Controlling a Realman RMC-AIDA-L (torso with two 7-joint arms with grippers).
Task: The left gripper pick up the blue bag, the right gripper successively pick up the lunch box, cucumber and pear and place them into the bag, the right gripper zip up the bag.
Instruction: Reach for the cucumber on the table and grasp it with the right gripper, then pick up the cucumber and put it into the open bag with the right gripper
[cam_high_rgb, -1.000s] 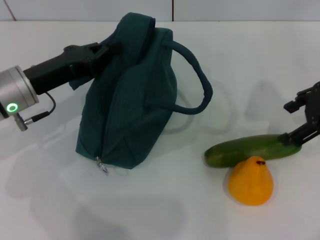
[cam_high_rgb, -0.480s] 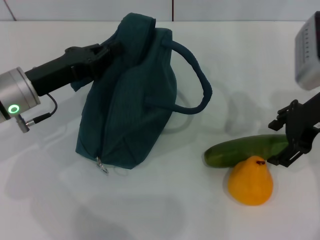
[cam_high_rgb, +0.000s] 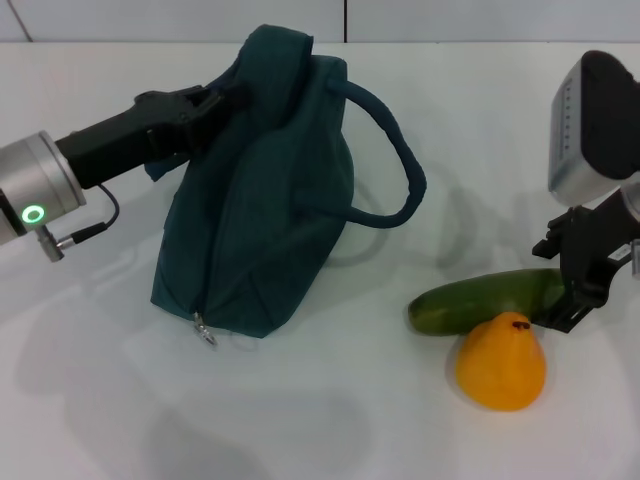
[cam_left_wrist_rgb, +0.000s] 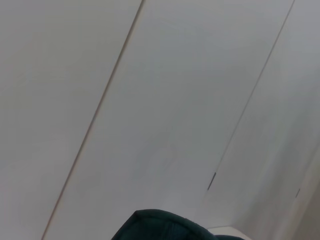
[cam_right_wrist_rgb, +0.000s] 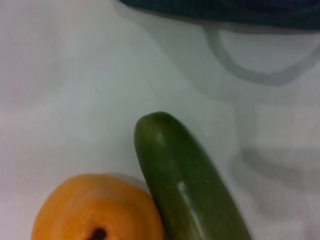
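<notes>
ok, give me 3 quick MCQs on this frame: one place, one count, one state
1. Where is the pear relative to the cucumber?
A. touching it, on the near side
B. inside the bag
C. far left of the table

2. How many produce items lie on the table?
A. one
B. two
C. four

3. What is the left gripper doing?
A. parked off the table
B. gripping the pear
C. holding up the blue bag

Answers: 1 A, they touch in the right wrist view. 2 B, cucumber plus pear. 3 C, its fingers are at the bag's top; the right gripper is at the cucumber's end.

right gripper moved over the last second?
Yes. In the head view the right gripper has moved down, and now sits at the cucumber's right end, beside the pear.
</notes>
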